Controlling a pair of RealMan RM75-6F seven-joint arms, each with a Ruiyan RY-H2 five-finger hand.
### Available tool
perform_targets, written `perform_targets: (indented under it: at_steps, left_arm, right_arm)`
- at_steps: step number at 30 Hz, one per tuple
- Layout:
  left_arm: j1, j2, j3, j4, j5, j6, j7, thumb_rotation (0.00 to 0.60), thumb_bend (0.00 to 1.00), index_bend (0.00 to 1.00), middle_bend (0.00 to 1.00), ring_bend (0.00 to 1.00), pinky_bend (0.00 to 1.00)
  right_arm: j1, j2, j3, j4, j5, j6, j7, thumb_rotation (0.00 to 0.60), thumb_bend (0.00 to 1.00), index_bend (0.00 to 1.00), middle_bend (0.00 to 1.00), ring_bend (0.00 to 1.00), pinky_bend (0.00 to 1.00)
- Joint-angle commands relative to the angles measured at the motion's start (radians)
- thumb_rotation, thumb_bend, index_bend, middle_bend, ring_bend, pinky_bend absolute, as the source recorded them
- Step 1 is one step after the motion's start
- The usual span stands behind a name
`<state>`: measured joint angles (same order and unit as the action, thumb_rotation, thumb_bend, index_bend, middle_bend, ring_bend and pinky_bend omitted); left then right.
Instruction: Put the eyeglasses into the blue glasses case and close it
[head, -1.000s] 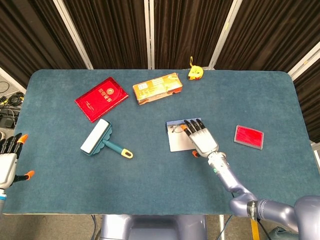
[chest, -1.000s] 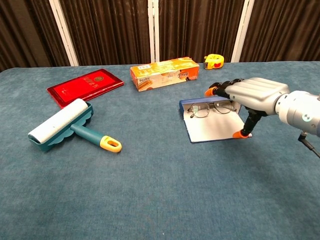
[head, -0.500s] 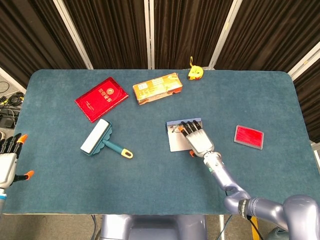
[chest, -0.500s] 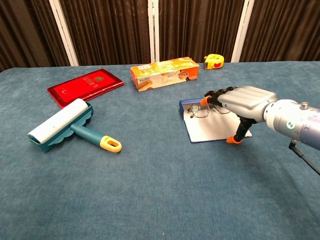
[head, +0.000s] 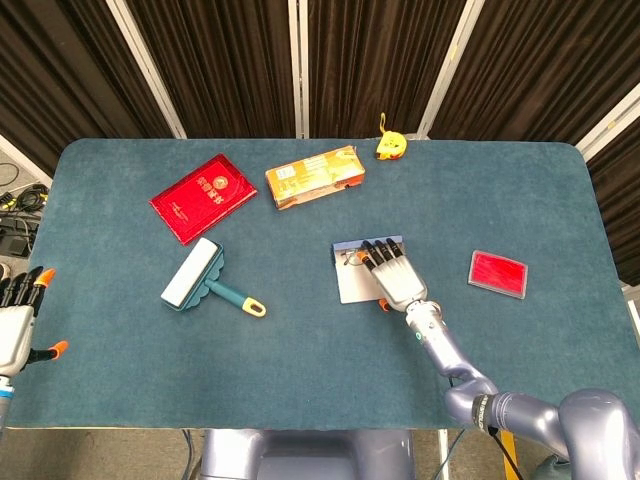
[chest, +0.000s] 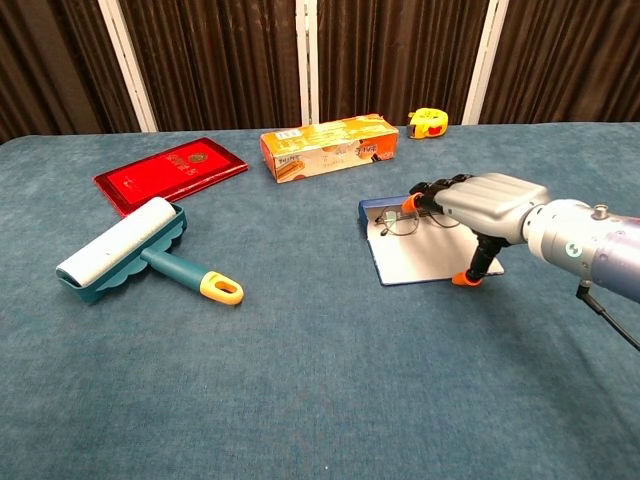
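Note:
The blue glasses case (head: 350, 284) (chest: 418, 260) lies open in the middle of the table, its white inside facing up. The eyeglasses (head: 351, 258) (chest: 393, 224) lie in its far half, partly hidden. My right hand (head: 396, 276) (chest: 484, 200) is stretched flat over the case, its fingertips (chest: 410, 204) over the glasses and its thumb down by the case's near right corner. It holds nothing. My left hand (head: 16, 325) hangs empty at the table's near left edge with fingers straight; only the head view shows it.
A red booklet (head: 203, 197) (chest: 170, 172) and an orange box (head: 314, 176) (chest: 325, 146) lie at the back. A teal lint roller (head: 205, 280) (chest: 130, 250) lies left of the case. A yellow tape measure (head: 390, 147) (chest: 430, 123) sits at the far edge, a small red card case (head: 498, 273) to the right.
My right hand has come down a little over the open case, its fingertips still above the glasses. The left hand, case and glasses have not moved.

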<state>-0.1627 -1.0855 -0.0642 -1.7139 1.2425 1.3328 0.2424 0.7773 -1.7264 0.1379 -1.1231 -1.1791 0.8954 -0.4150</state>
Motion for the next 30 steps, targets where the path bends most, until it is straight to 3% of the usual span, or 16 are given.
perform_targets:
  at_steps: [1, 21, 30]
  left_arm:
    - [0.0, 0.0, 0.0, 0.0, 0.0, 0.0, 0.0, 0.6, 0.0, 0.0, 0.0, 0.0, 0.0]
    - [-0.003, -0.004, -0.002, 0.006, -0.011, -0.007, 0.006, 0.6, 0.0, 0.0, 0.0, 0.0, 0.0]
    - [-0.005, -0.006, -0.002, 0.009, -0.013, -0.01, 0.007, 0.6, 0.0, 0.0, 0.0, 0.0, 0.0]
  right_arm:
    - [0.0, -0.004, 0.0, 0.005, 0.0, -0.003, -0.003, 0.6, 0.13, 0.15, 0.0, 0.0, 0.0]
    - [0.008, -0.046, 0.004, 0.074, -0.006, -0.028, 0.001, 0.6, 0.15, 0.21, 0.0, 0.0, 0.0]
    - [0.007, -0.05, 0.008, 0.084, -0.022, -0.024, 0.026, 0.6, 0.33, 0.31, 0.0, 0.0, 0.0]
